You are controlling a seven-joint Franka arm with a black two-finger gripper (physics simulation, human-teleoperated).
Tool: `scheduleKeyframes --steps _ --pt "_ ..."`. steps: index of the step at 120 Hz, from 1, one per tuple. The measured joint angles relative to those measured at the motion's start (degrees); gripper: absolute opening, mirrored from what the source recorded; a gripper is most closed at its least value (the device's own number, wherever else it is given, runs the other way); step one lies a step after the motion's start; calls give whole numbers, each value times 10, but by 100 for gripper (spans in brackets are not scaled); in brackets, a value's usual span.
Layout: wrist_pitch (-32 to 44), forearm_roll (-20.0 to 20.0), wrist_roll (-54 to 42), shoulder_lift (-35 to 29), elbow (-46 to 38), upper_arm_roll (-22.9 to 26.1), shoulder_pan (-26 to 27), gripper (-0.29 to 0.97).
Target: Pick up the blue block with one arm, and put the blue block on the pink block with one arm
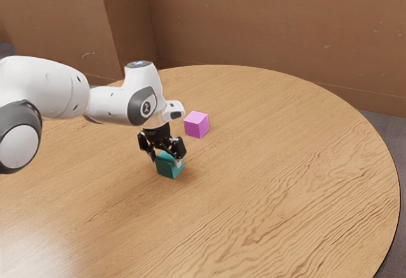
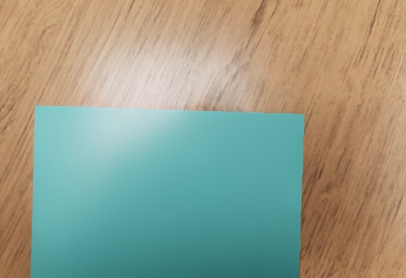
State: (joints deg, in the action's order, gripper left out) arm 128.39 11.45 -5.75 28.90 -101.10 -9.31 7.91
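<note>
Down at the blue block [image 1: 170, 167] with the gripper [image 1: 167, 153], hold on it impossible to tell; seemingly not lifted off the table [image 1: 285, 183] yet, near but apart from the pink block [image 1: 196, 124], with carrying and stacking left.

The table [image 1: 285, 164] looks like varnished wood to me: bold wavy grain, a satin finish and a soft pale glare in places. The blue block [image 2: 165, 195] seems smooth plastic, flat in colour, with a faint sheen across its top face. The pink block [image 1: 196, 124] is just as smooth, but matt. My arm [image 1: 51, 94] wears a glossy white shell with grey caps, while the gripper [image 1: 169, 157] is black, dull plastic or metal. The walls [image 1: 285, 24] look like matt, mottled brown board.
</note>
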Motion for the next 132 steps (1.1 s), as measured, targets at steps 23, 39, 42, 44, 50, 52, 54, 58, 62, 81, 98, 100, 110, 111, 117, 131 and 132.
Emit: scheduleKeyframes --steps 23,39,42,44,50,52,54,58,62,81,98,100,110,111,117,131,132 --pt "7 1 -5 21 19 0 -1 68" --pt "10 3 -9 30 22 -1 -1 68" --pt "10 3 -10 31 22 -1 -1 68" --pt "10 4 -10 32 22 -1 -1 68" --pt "11 6 -11 33 22 -1 -1 66" --pt "11 7 -12 33 22 -1 -1 64" --pt "11 8 -12 33 22 -1 -1 62" --pt "11 10 -13 34 22 -1 -1 57" --pt "11 11 -13 35 21 -1 -1 50" --pt "13 6 -10 38 22 -2 -1 32" --pt "11 -5 -5 10 20 -2 0 32" --pt "9 -7 -5 5 19 -2 0 33" --pt "-4 -10 -4 -19 20 -4 0 37" --pt "-6 -10 -5 -21 20 -4 0 37" --pt "-18 -10 -7 -31 27 -9 0 39" --pt "-70 -9 -14 -26 96 -29 -3 40" --pt "-74 -9 -15 -23 103 -30 -3 40"
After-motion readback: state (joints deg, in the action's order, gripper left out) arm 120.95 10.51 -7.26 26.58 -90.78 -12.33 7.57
